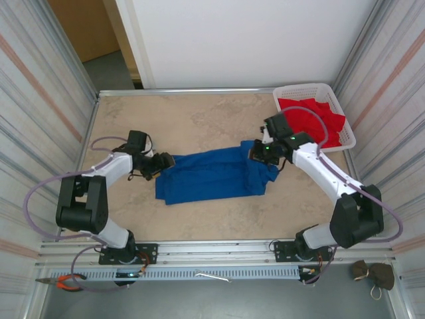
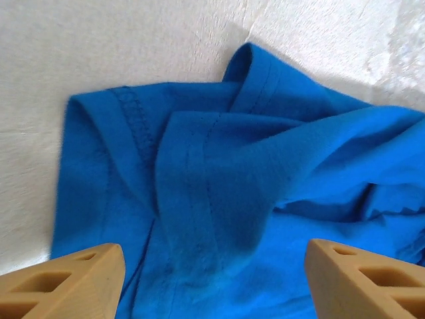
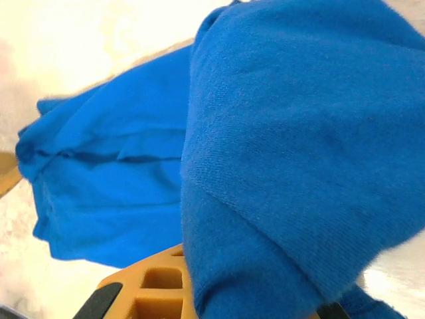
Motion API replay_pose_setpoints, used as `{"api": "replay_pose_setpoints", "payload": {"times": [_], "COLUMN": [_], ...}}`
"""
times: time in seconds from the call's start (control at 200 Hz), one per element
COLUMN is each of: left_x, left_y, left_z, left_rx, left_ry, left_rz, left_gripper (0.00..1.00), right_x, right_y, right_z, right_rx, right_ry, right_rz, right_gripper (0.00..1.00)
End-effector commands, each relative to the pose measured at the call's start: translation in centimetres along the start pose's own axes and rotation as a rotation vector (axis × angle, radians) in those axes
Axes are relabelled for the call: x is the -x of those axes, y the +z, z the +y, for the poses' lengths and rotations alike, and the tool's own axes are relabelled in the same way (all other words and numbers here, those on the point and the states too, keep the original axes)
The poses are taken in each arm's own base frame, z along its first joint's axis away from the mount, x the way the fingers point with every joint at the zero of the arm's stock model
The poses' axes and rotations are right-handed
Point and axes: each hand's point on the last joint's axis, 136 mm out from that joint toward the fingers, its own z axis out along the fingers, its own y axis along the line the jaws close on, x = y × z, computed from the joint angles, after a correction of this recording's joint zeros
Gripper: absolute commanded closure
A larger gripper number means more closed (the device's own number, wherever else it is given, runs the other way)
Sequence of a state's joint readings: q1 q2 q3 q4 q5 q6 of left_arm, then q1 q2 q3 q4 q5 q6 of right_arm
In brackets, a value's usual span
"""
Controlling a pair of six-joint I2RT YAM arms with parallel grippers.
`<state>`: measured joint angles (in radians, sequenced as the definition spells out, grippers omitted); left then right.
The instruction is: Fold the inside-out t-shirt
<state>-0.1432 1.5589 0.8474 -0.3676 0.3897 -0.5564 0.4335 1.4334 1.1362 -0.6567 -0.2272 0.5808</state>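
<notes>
Tabletop (image 1: pixel 199 116) — blue t-shirt (image 1: pixel 209 176), basket (image 1: pixel 302 89), red garment (image 1: pixel 335 121)

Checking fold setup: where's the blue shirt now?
Top view: the shirt lies bunched mid-table between the left arm and right arm, its right end near the basket far right.

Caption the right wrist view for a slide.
Right gripper shut on a bunched fold of the royal-blue t-shirt, the rest trailing across the pale table.

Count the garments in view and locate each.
2. The blue t-shirt lies at the middle of the table; the red garment sits in the basket, far right corner. More may hide beneath it.
</notes>
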Motion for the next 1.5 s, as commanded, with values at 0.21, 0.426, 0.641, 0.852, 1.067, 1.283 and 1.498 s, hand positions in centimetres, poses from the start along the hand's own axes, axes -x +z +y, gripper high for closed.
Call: {"api": "replay_pose_setpoints", "payload": {"times": [0.21, 0.426, 0.641, 0.852, 1.067, 1.283, 1.498], "left_x": [0.5, -0.1, -0.8, -0.8, 1.8, 9.7, 10.7], "left_y": [2.9, 3.7, 4.2, 4.2, 2.1, -4.8, -9.8], "left_z": [0.2, 0.5, 0.8, 0.6, 1.6, 3.3, 0.3], "left_rx": [0.045, 0.051, 0.048, 0.041, 0.043, -0.028, -0.087], "left_ry": [0.001, 0.002, 0.000, 0.006, -0.052, -0.188, -0.094], "left_rz": [0.019, 0.035, 0.051, 0.053, 0.010, -0.176, -0.264], "left_gripper": [0.28, 0.28, 0.28, 0.28, 0.28, 0.27, 0.27], "right_x": [-1.9, -3.4, -3.7, -4.8, -6.6, -6.7, -2.1], "right_y": [5.0, 9.2, 11.0, 13.0, 13.5, 7.1, 4.3], "right_z": [8.4, 13.4, 17.2, 19.9, 23.4, 27.0, 18.5], "right_rx": [-0.120, -0.127, -0.065, -0.014, 0.055, 0.232, 0.203], "right_ry": [-0.093, -0.120, -0.089, -0.068, -0.196, -0.338, -0.168], "right_rz": [0.061, 0.085, 0.080, 0.117, 0.175, 0.158, 0.066], "right_gripper": [1.00, 1.00, 1.00, 1.00, 0.42, 0.22, 0.26]}}
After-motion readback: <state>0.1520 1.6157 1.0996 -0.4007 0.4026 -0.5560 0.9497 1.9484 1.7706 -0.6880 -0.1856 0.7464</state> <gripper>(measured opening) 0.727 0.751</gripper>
